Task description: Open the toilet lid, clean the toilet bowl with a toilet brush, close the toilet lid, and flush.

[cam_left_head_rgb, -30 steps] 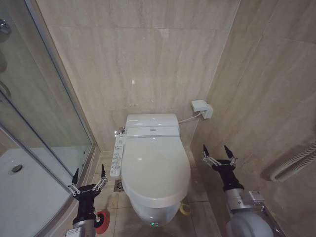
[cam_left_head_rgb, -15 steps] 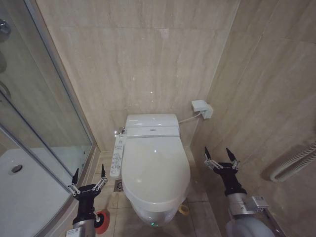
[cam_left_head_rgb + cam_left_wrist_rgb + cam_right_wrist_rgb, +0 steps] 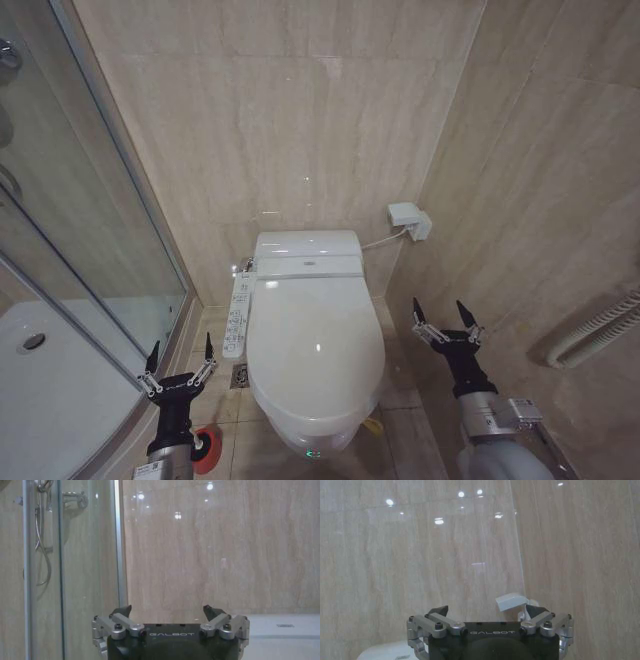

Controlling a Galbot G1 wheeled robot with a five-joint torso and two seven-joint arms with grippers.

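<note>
Tiled bathroom: closed toilet lid (image 3: 316, 345) between left claw (image 3: 180, 357) and right claw (image 3: 444, 319), both spread

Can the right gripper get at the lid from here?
Probably yes. The right gripper hangs open beside the closed lid, with nothing between them.

Beige marble-look wall tiles (image 3: 300, 120) rose ahead of my hands, glossy with ceiling-light reflections. A glass shower enclosure (image 3: 70, 230) stood beyond my left hand; a white wall box (image 3: 408, 218) hung above my right.
</note>
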